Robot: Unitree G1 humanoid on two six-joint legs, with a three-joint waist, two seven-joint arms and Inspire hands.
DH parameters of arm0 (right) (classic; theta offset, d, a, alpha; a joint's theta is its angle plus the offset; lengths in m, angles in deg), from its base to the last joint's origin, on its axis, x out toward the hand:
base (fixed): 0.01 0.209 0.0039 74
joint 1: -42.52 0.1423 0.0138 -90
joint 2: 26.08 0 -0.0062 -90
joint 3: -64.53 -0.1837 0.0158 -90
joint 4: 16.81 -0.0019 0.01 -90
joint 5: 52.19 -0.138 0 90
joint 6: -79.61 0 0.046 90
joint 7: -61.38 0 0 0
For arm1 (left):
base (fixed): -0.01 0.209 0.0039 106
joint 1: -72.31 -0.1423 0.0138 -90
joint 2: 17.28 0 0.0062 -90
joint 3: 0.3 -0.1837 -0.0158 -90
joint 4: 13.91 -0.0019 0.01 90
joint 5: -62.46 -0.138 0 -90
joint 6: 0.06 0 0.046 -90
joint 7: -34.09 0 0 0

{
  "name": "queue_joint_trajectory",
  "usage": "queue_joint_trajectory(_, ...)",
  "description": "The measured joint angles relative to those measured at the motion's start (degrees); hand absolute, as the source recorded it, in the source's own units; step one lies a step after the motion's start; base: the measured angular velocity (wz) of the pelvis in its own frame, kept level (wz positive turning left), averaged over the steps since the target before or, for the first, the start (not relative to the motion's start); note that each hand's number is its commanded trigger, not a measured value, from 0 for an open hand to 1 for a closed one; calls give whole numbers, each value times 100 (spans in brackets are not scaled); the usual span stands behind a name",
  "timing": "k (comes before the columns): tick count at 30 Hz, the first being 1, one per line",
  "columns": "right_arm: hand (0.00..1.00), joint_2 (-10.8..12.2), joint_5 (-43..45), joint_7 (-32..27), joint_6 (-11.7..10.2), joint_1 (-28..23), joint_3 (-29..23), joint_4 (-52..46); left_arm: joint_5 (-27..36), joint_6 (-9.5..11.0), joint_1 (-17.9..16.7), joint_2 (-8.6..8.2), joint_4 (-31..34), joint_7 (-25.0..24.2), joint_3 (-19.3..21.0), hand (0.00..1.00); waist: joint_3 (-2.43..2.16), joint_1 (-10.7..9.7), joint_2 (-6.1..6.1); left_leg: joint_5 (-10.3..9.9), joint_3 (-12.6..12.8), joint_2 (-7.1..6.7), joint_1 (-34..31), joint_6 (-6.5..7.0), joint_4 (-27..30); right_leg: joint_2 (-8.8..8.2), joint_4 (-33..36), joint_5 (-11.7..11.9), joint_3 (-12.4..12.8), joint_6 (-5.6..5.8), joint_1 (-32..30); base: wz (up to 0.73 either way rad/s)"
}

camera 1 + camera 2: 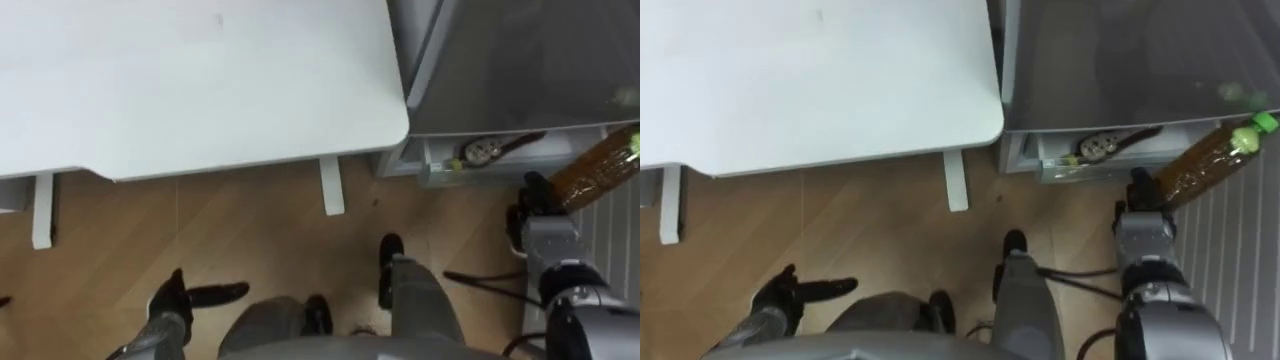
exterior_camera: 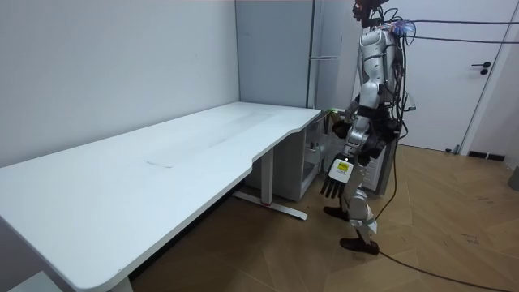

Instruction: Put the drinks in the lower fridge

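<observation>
An amber drink bottle [image 1: 1200,165] with a green cap is held tilted at the right, its cap pointing away from me. My right hand [image 1: 1143,205] is shut on the bottle's lower end [image 1: 590,170], just in front of the grey fridge [image 1: 520,60]. Below the fridge's grey front an open white compartment [image 1: 440,160] holds a small round object with a dark strap [image 1: 485,151]. My left hand [image 1: 180,300] hangs low at my left with relaxed fingers and holds nothing. In the room view I stand at the table's end, facing the fridge [image 2: 324,57], with the left hand [image 2: 332,185] hanging down.
The white table [image 1: 200,90] lies at my left, its rounded corner close to the fridge and its legs [image 1: 332,185] on the wooden floor. A white ribbed panel [image 1: 610,225] stands at the far right. A door [image 2: 486,81] shows behind me.
</observation>
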Motion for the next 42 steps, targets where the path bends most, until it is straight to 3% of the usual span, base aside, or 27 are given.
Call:
queue_joint_trajectory(8, 100, -340, 8, -89, -7, 498, -7, 13, -54, 0, 73, 186, 33, 185, -11, 0, 46, 130, -66, -245, 36, 139, -1044, 45, 948, -52, 468, 57, 7, -25, -852, 0)
queue_joint_trajectory(14, 100, -412, -12, -163, -115, 825, -60, 13, -54, -3, 146, 212, 2, 285, -43, 0, 55, 184, -83, -251, 45, 183, -1562, 46, 1317, -67, 551, 198, 4, -42, -1267, 2)
queue_joint_trajectory(18, 100, -532, -193, -136, -200, 948, -53, 13, -43, -5, 211, 251, 18, 346, -271, 0, 68, 249, -105, -253, 32, 192, -1942, 48, 1527, -103, 633, 235, 2, -23, -1557, 7)
queue_joint_trajectory(26, 100, -548, -1000, 40, -267, 1385, -56, 14, 4, -6, 286, 336, 216, 748, -685, 0, 108, 279, -253, -282, -42, 318, -2555, 94, 1975, -88, 725, 354, -123, -54, -1977, 4)
queue_joint_trajectory(32, 100, -547, -1356, 344, -319, 1393, -53, 13, 2, -42, 304, 386, 564, 817, -913, 0, 93, 449, -366, -277, -35, 388, -2793, 50, 1986, -26, 584, 433, -144, -111, -2142, -3)
queue_joint_trajectory(40, 100, -503, -1638, 636, -252, 1427, -53, 13, -4, -294, 279, 531, 933, 828, -923, 0, 89, 574, -371, -267, -72, 447, -2782, 62, 1959, 13, 595, 462, -237, -215, -2145, 0)
queue_joint_trajectory(42, 100, -517, -1621, 644, 1, 1451, 156, 13, -11, -321, 279, 573, 1042, 828, -914, 0, 90, 582, -372, -264, -91, 447, -2786, 57, 1960, 10, 604, 458, -255, -224, -2145, 2)
